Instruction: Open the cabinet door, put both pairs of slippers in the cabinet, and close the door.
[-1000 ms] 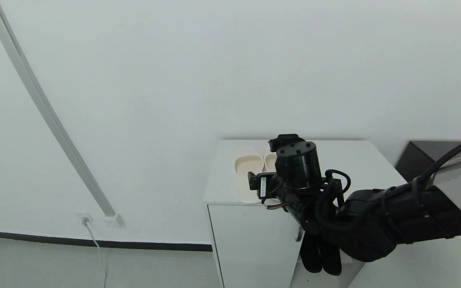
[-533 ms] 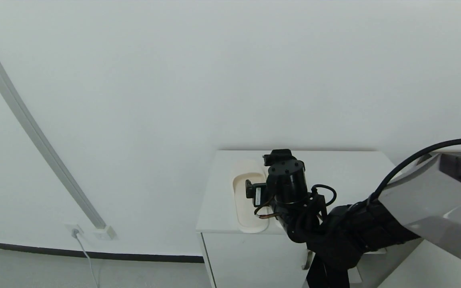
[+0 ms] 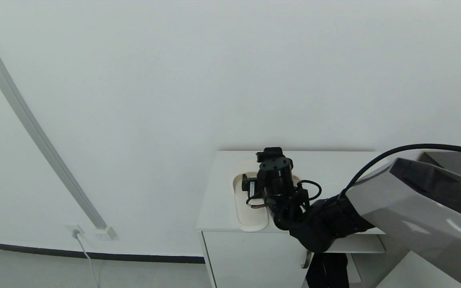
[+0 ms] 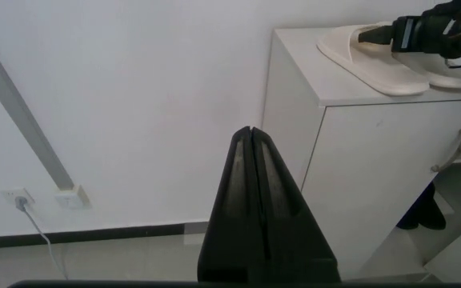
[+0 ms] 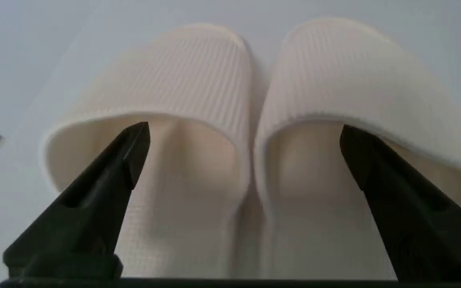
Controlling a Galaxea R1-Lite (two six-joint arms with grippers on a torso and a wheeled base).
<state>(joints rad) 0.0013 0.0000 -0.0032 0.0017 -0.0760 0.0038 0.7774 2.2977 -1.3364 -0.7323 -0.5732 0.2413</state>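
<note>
Right wrist view: ribbed cream slippers (image 5: pixel 190 88)

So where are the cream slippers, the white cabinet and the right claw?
cream slippers (image 5: pixel 182 88), right wrist view, ribbed upper of one slipper.
white cabinet (image 3: pixel 250 260), head view, its front panel.
right claw (image 5: pixel 245 134), right wrist view, midway between its open fingertips.
</note>
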